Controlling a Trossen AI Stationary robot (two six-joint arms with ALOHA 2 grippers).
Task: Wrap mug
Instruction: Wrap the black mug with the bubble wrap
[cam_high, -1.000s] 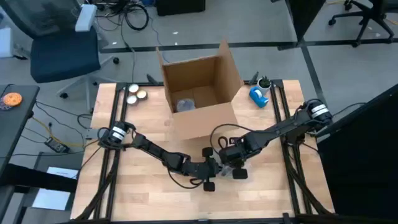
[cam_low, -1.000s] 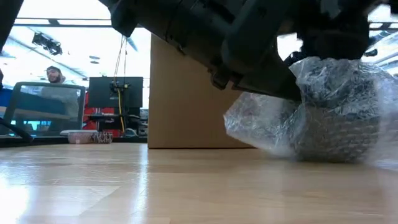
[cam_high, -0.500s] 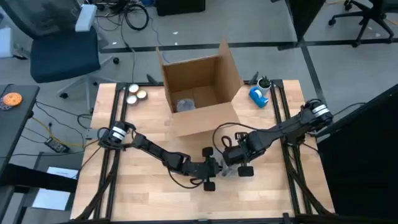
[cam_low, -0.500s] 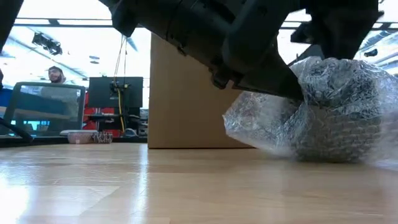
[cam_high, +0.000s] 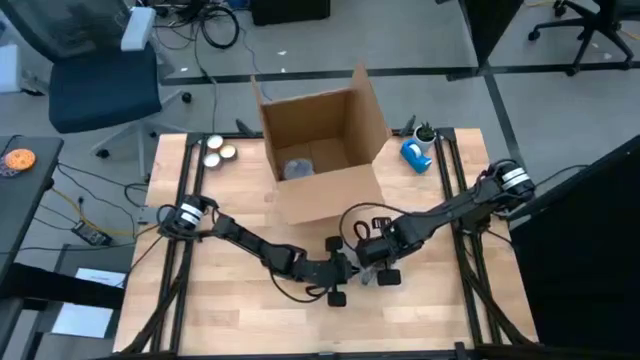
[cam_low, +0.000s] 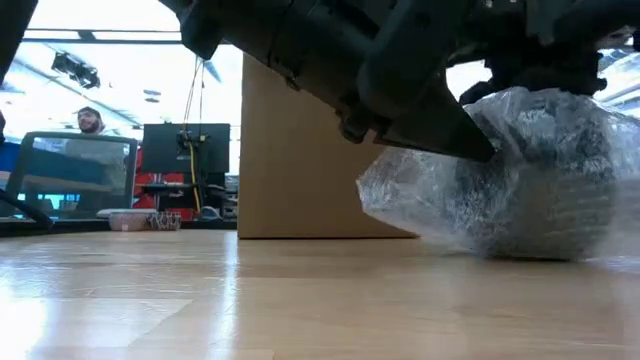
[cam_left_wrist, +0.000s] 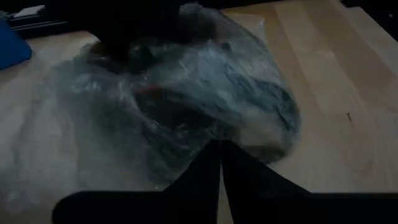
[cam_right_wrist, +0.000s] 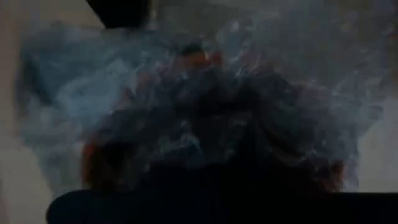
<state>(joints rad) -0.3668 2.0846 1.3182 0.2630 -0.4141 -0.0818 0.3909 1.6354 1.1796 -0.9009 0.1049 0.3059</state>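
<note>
Since the earlier frame the right end effector (cam_high: 372, 262) has slid back toward the left one, pressing down on top of the bubble-wrapped mug (cam_low: 535, 175). That bundle rests on the wooden surface (cam_high: 240, 300) at lower centre of the high view, just in front of the open cardboard box (cam_high: 320, 140). From the left, the left end effector (cam_high: 345, 272) touches the wrap with its fingers (cam_left_wrist: 205, 180) drawn together. Whether the right fingers are apart or together cannot be told.

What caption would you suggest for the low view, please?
Bubble-wrapped mug resting on the wooden table before a cardboard box, dark robot arms overhead.
</note>
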